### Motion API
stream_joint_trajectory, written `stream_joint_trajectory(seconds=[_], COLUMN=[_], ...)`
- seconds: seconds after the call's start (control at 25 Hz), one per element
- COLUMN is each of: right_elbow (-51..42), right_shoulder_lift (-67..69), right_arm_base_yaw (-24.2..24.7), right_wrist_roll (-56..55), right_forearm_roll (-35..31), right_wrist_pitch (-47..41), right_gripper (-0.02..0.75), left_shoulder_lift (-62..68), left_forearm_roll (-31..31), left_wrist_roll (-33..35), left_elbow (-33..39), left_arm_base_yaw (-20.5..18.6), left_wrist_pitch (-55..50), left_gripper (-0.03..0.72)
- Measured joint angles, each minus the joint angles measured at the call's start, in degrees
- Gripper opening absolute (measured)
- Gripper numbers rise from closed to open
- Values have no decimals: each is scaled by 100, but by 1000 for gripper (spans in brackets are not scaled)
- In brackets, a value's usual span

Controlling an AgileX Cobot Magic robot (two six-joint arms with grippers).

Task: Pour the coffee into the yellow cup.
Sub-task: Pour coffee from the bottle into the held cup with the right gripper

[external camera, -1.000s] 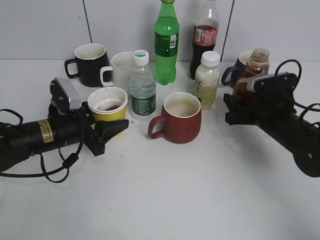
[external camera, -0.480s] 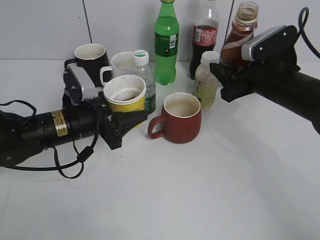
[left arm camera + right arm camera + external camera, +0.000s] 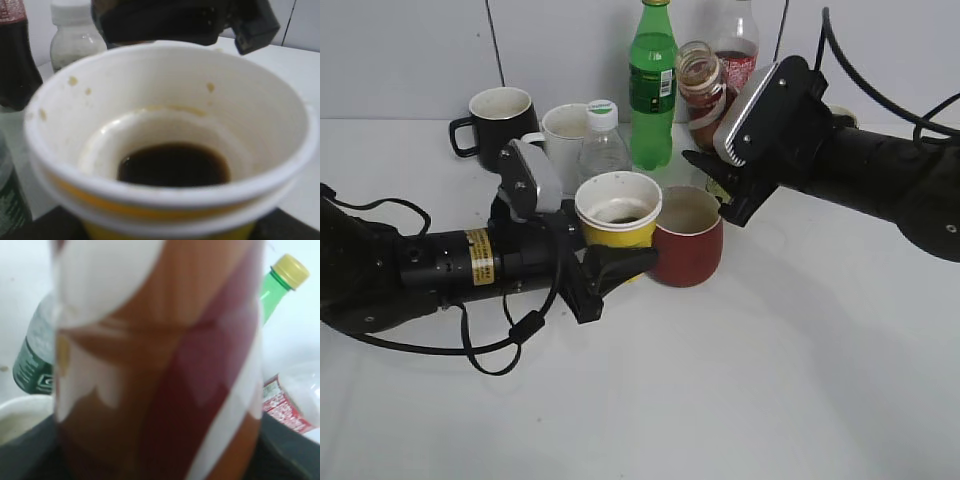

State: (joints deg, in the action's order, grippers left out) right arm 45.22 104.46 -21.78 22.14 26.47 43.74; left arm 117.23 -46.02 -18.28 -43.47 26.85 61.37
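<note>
Nearest me, the left pincer (image 3: 610, 268) is clamped on the yellow cup (image 3: 617, 212), held off the counter (image 3: 740, 390) in front of the red mug (image 3: 686, 238). A second ago that cup sat low beside the water bottle (image 3: 604, 143); it has been lifted and carried toward the middle. A dark puddle already lies in its bottom, with splash marks up the white wall.

Further back, the right pincer (image 3: 712, 172) grips the coffee (image 3: 700, 92), which has swung in from the right edge and now leans, open mouth toward the cup. Mouth and rim are still apart, so I judge the pour is about to start.

The right wrist view is filled with a blurred label; the liquid level cannot be read. The pincer hides only the bottle's lower right side. The white-capped bottle behind it is mostly covered, and the cola bottle (image 3: 734, 50) is partly hidden.
</note>
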Motion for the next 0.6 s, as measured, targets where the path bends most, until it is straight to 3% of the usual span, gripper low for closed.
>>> stream_joint_trajectory(seconds=[0.6], right_elbow=[0], right_shoulder_lift=[0], right_arm_base_yaw=[0], right_wrist_roll=[2518], right_forearm_roll=[-25], right_wrist_pitch=[9], right_gripper=[507], left_shoulder_lift=[-231], left_forearm_roll=[-33], left_wrist_roll=[-203], left_elbow=[-89], left_arm_base_yaw=[439], left_wrist_pitch=[-381], left_gripper=[410])
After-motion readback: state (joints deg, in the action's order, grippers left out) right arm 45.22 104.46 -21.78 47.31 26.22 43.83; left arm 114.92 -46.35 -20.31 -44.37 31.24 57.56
